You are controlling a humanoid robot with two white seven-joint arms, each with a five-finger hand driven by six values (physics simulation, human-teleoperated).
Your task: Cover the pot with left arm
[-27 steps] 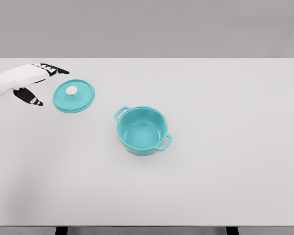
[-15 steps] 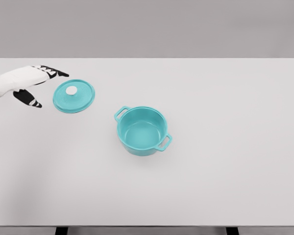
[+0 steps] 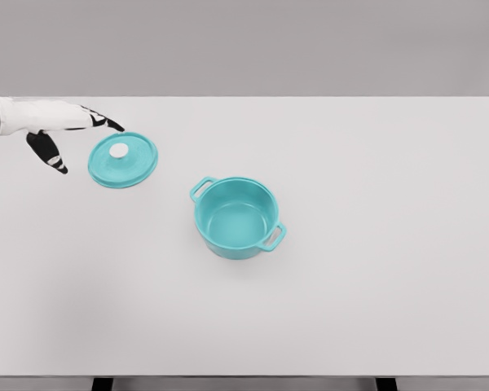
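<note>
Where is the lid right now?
In the head view the lid lies flat on the table at the upper left, apart from the open pot to its lower right, with the left hand open just beside its left edge.

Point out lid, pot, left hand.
lid (image 3: 123, 160), head view, teal top surface below the white knob.
pot (image 3: 236, 221), head view, inner floor.
left hand (image 3: 55, 122), head view, middle of the hand.

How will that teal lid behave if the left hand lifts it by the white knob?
The lid looks rigid, so it probably keeps its shape. The knob is small and smooth, so spread fingers of the left hand may slip. Held only at its centre, the flat disc could tilt before reaching the pot.
</note>
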